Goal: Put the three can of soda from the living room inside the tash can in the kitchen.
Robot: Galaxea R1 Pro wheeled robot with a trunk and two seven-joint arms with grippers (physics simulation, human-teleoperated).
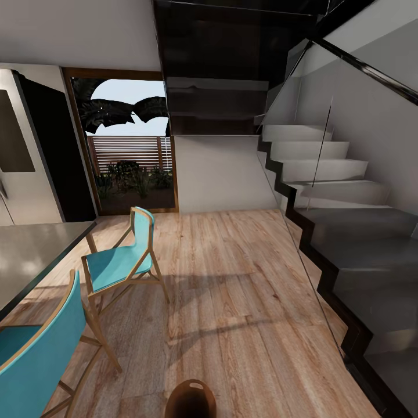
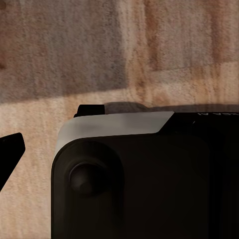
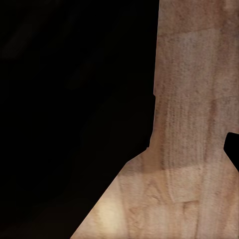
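Wood floor (image 1: pixel 232 278) ran ahead of me in the head view, light planks crossed by long shadows, toward a wood-framed glass door (image 1: pixel 129 145) with plants and a slatted fence outside. A grey staircase (image 1: pixel 348 232) with a glass balustrade climbed along the right side. On the left stood the stainless-steel fridge (image 1: pixel 23 157) against the wall, and nearer me the corner of a dark grey table (image 1: pixel 29 255) with two turquoise chairs, one (image 1: pixel 122 261) drawn just beside the table's edge and one (image 1: pixel 35 354) closer to me. I saw the tash can (image 1: pixel 190 399) on the floor directly below the head camera, its brown rim and slot handle cut-out just showing. No soda can was visible to me.

From the left wrist view I saw dark robot housing (image 2: pixel 134 184) with a pale grey band above it, over the wood planks; I could not tell how the left gripper stood. From the right wrist view a black mass (image 3: pixel 69 114) covered much of the floor; I could not tell that gripper's state either.
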